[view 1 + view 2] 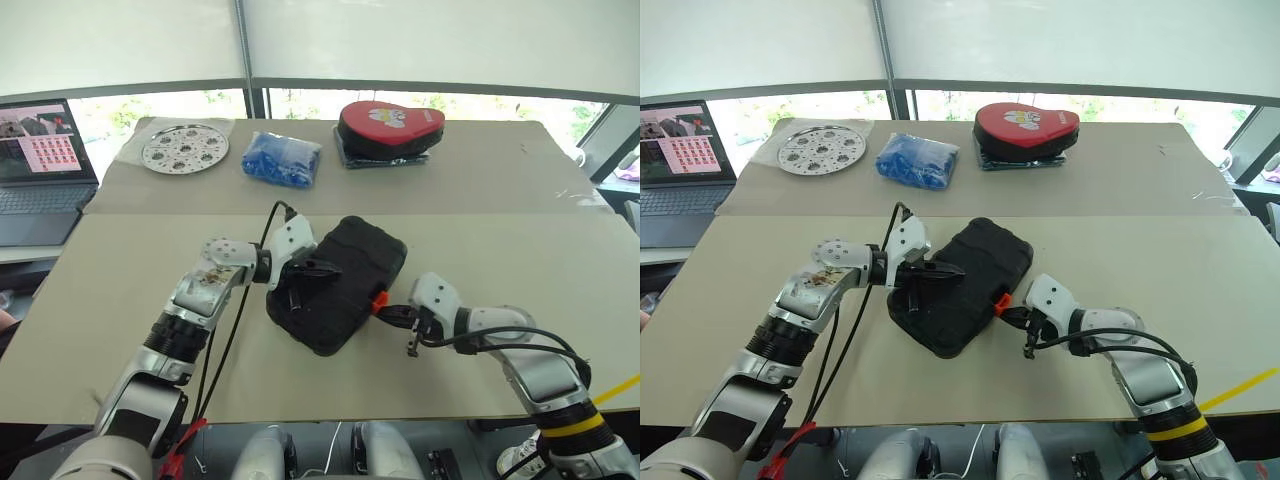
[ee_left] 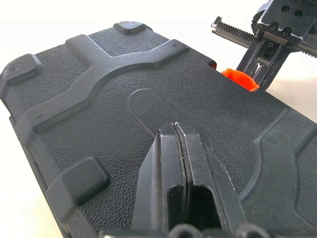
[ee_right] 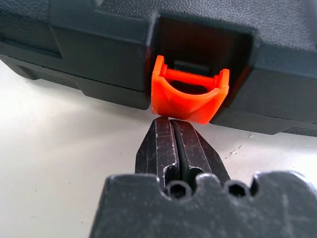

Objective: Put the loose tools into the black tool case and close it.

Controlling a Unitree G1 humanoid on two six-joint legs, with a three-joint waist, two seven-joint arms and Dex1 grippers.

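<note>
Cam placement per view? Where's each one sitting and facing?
Head stereo pair: looks forward and down over both arms at the closed black tool case on the table.
Left wrist: along the shut left claw over the case lid.
Right wrist: along the shut right claw at the orange latch.
Shared: case and latch.

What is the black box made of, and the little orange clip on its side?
The black tool case looks like hard moulded plastic: its lid has a matte, pebbly grain with raised ribs and rounded bumps. The orange latch looks like smoother, slightly shiny plastic, with thin walls and soft, rounded edges. Neither shows a metal glint, though looks alone can't make it certain.
</note>
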